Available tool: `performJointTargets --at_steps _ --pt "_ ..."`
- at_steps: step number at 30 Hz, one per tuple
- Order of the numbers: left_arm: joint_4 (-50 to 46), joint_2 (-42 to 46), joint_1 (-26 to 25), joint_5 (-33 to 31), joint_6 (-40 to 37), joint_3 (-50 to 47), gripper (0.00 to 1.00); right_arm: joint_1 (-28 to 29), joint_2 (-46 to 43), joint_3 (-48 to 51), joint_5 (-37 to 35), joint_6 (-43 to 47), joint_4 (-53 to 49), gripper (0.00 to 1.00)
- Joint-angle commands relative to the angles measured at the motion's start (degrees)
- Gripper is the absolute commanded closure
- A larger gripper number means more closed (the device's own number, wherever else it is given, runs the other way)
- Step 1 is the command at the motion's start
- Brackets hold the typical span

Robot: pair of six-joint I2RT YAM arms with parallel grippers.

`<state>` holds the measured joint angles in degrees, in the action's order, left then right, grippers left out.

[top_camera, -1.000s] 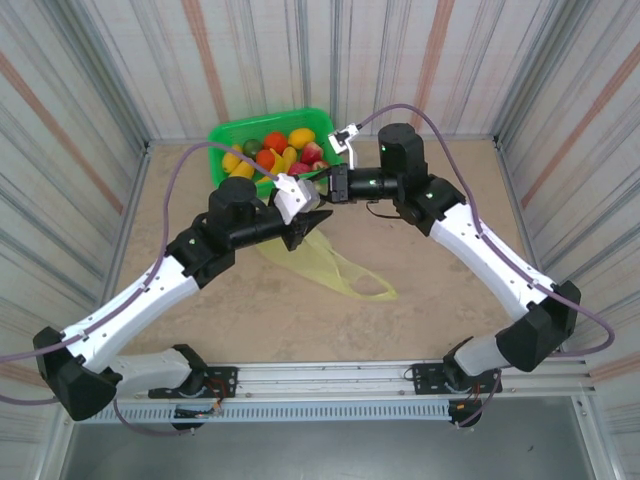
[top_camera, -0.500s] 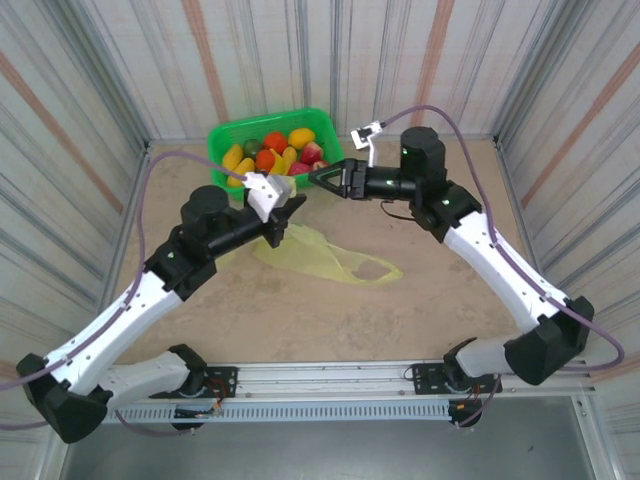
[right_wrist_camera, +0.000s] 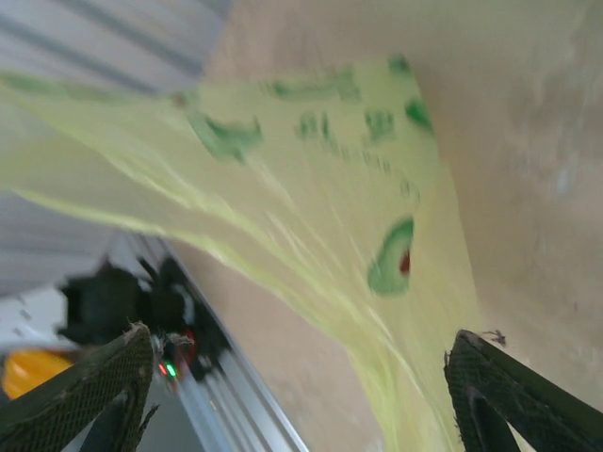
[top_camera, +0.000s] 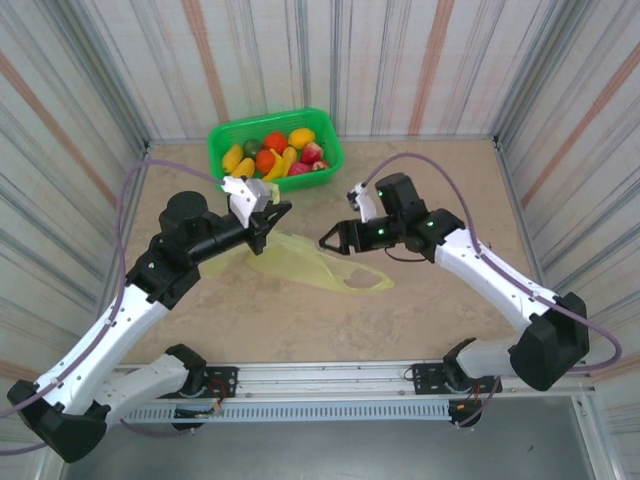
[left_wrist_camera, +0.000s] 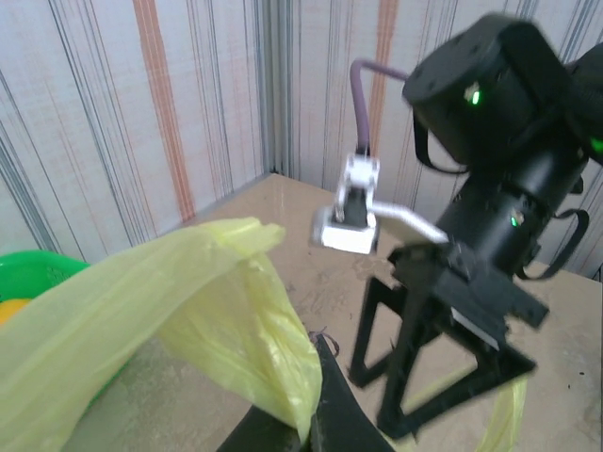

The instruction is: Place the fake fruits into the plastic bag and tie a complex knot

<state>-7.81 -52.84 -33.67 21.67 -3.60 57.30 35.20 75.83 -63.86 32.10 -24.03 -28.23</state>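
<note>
Now the left gripper (top_camera: 272,215), just in front of the rigid bright green mesh basket (top_camera: 272,116), has its fingers pinched together on an edge of the thin pale yellow-green plastic bag (top_camera: 300,262), lifting it, I judge, to form a mouth. The right gripper (top_camera: 332,242), farther from the basket, is spread wide and empty beside the bag. The glossy fake fruits (top_camera: 275,150) sit in the basket. Mottled beige tabletop (top_camera: 430,300); striped corrugated walls (top_camera: 450,60).

A high camera behind my arm bases (top_camera: 330,385) looks down on the whole table (top_camera: 450,180), while both my wrist cameras look closely at the same plastic bag (top_camera: 300,262).
</note>
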Motion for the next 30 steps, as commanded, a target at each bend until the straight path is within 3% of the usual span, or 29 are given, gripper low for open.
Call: performJointTargets --at_steps 1,7,15,17,20,22,27,30 --pt "-1.3 0.5 0.7 2.1 0.1 1.8 1.00 0.7 0.6 1.4 -3.8 6.0 -6.8 0.21" --pt "-2.4 0.6 1.2 2.7 -0.4 2.6 1.00 0.6 1.2 4.0 -4.0 7.1 -7.6 0.33" --pt "-2.7 0.6 1.4 3.4 -0.7 2.9 1.00 0.8 4.8 4.7 -1.5 8.3 -6.9 0.30" --pt "-3.3 0.8 1.5 3.9 -0.9 3.4 1.00 0.8 5.9 4.3 -3.1 8.3 -6.9 0.42" --pt "-3.9 1.4 1.5 5.0 -1.1 4.6 1.00 0.6 7.8 1.1 -8.6 8.3 -9.0 0.82" --pt "-4.9 1.5 1.9 8.5 -1.1 6.6 1.00 -0.1 7.8 -3.1 -15.8 7.9 -10.7 0.99" --pt "-11.8 0.2 2.8 19.7 -2.8 14.5 1.00 -8.2 3.7 -15.2 -31.8 4.9 -13.9 1.00" --pt "-16.6 -0.2 2.9 24.9 -4.7 17.7 1.00 -9.6 0.9 -19.5 -38.3 5.4 -14.1 1.00"
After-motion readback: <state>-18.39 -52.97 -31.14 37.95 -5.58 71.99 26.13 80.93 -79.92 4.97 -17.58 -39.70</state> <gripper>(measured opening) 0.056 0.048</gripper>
